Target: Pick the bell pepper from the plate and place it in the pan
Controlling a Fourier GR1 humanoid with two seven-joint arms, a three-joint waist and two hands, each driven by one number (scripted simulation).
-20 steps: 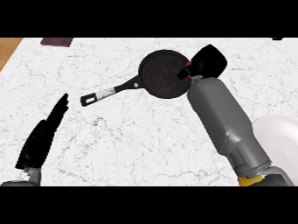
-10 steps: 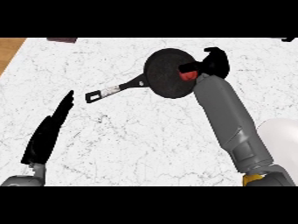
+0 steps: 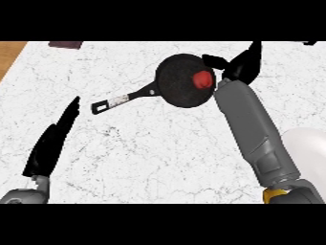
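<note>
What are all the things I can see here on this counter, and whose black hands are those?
Pan: one, black with a long handle, upper middle of the counter.
Bell pepper: one, red, lying inside the pan.
Plate: one, white, at the right edge.
Counter: one, white marble.
Left hand: one, black, fingers straight, resting at lower left.
Right hand: one, black, open beside the pan's right rim, on a grey forearm.

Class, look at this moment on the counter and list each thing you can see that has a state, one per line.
Bell pepper: lying in the pan, released.
Pan: flat on the counter, handle toward lower left.
Plate: empty.
Right robot hand: open, beside the pan.
Left robot hand: open, resting.
</note>
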